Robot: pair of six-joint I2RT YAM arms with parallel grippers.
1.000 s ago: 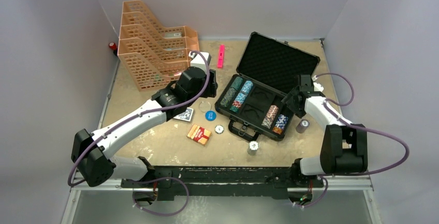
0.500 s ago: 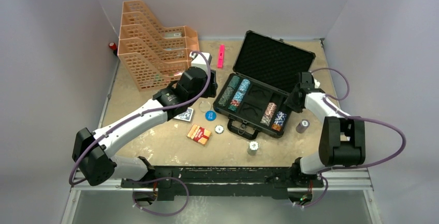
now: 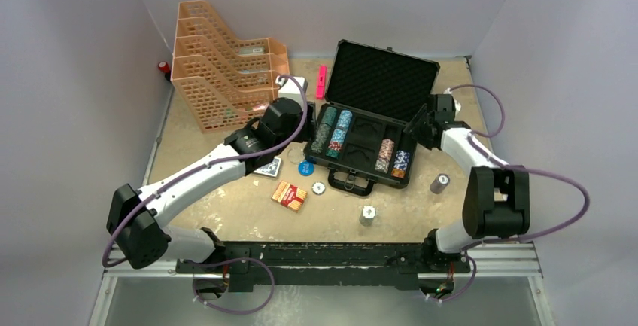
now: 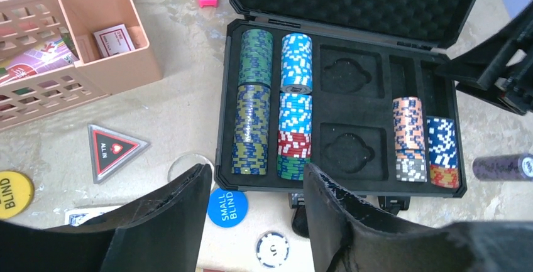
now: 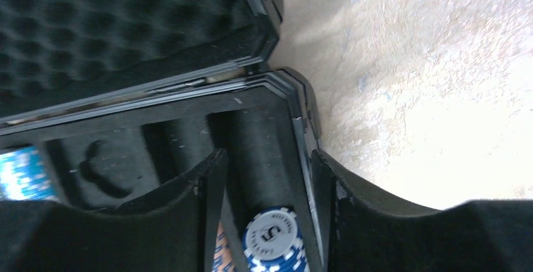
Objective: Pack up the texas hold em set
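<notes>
black case with right claw open at its right end, left claw idle over the front corner

my right gripper (image 5: 269, 159) is open across the right end wall of the case (image 3: 361, 141). one finger (image 5: 188, 222) is down inside the foam tray and the other is outside against the shell, with the jaws only partly spread. a blue chip column (image 5: 271, 237) lies in the slot between them. my left gripper (image 4: 258, 174) is partly spread and holds nothing, hovering above the case's near left corner.

the case sits mid-table with its long axis running left to right, the right end a little nearer the arm bases. its lid (image 3: 385, 77) stands open on the far side and its handle (image 3: 352, 183) faces the bases. chips lie in rows running front to back: a green row (image 4: 253, 99) and a blue-over-red one at the left end, two shorter rows at the right.

loose around it are a small blind button (image 4: 227, 206) just beside the near left corner, a white chip (image 4: 272, 249) near the handle, a red card box (image 3: 290, 195) and an all-in triangle (image 4: 113, 149). a dark chip stack (image 3: 439, 183) stands off the right end, and a pale stack (image 3: 367, 214) nearer the bases. the pink marker (image 3: 321, 81) and orange organiser (image 3: 226, 70) are at the far left.
</notes>
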